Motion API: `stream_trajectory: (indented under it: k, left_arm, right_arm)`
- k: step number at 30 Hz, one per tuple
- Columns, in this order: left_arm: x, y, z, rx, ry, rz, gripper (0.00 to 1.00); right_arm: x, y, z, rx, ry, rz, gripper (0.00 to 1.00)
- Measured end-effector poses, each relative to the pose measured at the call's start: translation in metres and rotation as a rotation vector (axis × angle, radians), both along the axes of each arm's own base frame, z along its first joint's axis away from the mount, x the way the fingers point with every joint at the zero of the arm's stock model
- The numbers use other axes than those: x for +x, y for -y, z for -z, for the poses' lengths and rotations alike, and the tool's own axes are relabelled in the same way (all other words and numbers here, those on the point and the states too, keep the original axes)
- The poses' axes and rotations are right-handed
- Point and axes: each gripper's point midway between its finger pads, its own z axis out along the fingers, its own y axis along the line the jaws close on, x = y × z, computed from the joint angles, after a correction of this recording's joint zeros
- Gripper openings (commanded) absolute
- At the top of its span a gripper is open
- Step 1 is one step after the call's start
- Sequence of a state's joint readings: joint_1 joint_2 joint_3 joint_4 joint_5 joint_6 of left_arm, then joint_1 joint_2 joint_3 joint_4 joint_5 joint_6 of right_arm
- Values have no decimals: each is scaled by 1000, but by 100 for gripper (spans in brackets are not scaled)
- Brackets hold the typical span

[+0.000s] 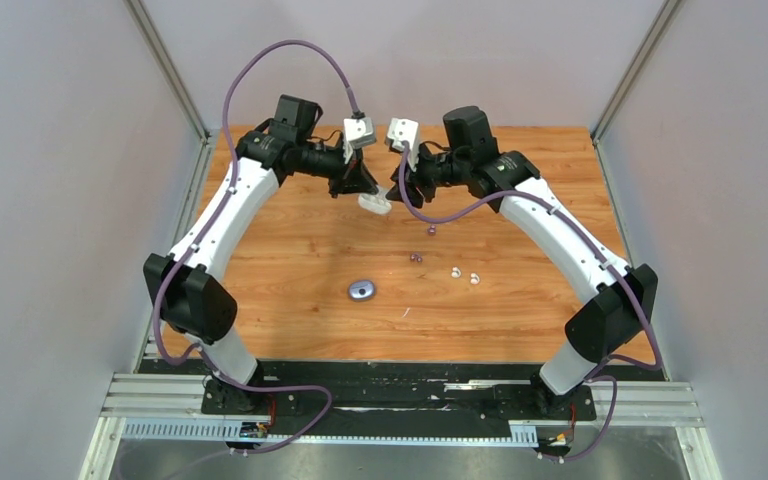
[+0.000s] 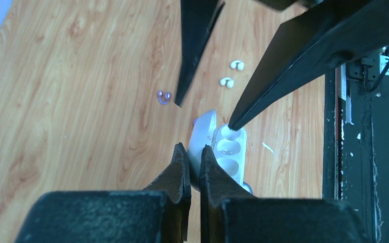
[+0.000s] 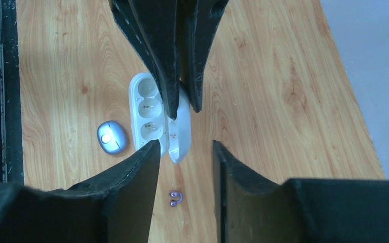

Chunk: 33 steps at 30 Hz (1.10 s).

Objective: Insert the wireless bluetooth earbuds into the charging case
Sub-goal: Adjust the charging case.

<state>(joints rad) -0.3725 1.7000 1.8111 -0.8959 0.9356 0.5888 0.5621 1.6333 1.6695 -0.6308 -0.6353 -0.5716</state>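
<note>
Earbuds (image 1: 455, 271) loose on the wooden table (image 1: 290, 250), all four nearer the arm bases than either pincer. White pair (image 2: 227, 82) side by side, close but not touching. One purple bud (image 3: 174, 197) on the boards, showing in the gap between the right gripper's own fingers in its wrist view. Second purple bud (image 1: 431, 230) a little closer to the fingertips in the overhead view.

White charging case (image 3: 152, 109) open, tray and lid spread, up between the two pincers at the far side of the table. Raised off the wood.

Left gripper (image 2: 195, 152) drawn narrow, lid of the white case clamped between both fingers. Right gripper (image 3: 185, 147) spread wide, grasping nothing: one fingertip touching the end of the tray, the end of the lid in the gap, the other finger clear of it.

Closed purple case (image 1: 362, 290) alone on the table, well apart from both pincers, left of the buds in the overhead view.
</note>
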Motion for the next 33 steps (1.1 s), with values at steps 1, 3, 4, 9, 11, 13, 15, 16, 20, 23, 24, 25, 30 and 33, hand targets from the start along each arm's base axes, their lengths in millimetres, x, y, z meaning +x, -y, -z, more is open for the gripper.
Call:
stream_trajectory:
  k: [1, 3, 4, 9, 11, 13, 15, 16, 20, 23, 24, 25, 30, 33]
  left_arm:
    - [0, -1, 6, 2, -8, -13, 0]
    - [-1, -3, 16, 7, -20, -42, 0]
    - [-2, -5, 21, 5, -23, -63, 0]
    - [-6, -12, 18, -58, 29, -174, 0]
    - [-6, -14, 7, -107, 69, -221, 0]
    - [-5, -16, -6, -167, 113, -265, 0]
    - [-5, -16, -18, -219, 146, -291, 0]
    - [-4, -16, -26, -249, 161, -302, 0]
    - [0, -13, -48, -326, 185, -321, 0]
    - [-1, -11, -55, -360, 170, -323, 0]
    - [-2, -10, -57, -370, 159, -321, 0]
    - [-3, -9, -58, -379, 149, -317, 0]
    - [-10, -4, -61, -411, 95, -289, 0]
    - [-12, -1, -60, -419, 77, -273, 0]
  right_arm:
    - [1, 1, -1, 4, -5, 9, 50]
    - [4, 4, -3, 18, -30, 34, 53]
    - [5, 7, -5, 33, -54, 51, 53]
    - [22, 41, -27, 182, -242, 165, 55]
    - [27, 54, -32, 236, -311, 190, 57]
    - [27, 60, -31, 269, -367, 189, 59]
    - [18, 55, -29, 296, -444, 153, 60]
    - [14, 52, -28, 304, -473, 133, 60]
    - [0, 35, -32, 345, -561, 20, 57]
    - [-5, 28, -34, 359, -589, -44, 55]
    - [-6, 26, -36, 361, -591, -60, 55]
    - [-8, 24, -38, 364, -587, -75, 54]
    - [-11, 19, -51, 383, -552, -121, 52]
    - [-9, 17, -55, 392, -539, -126, 46]
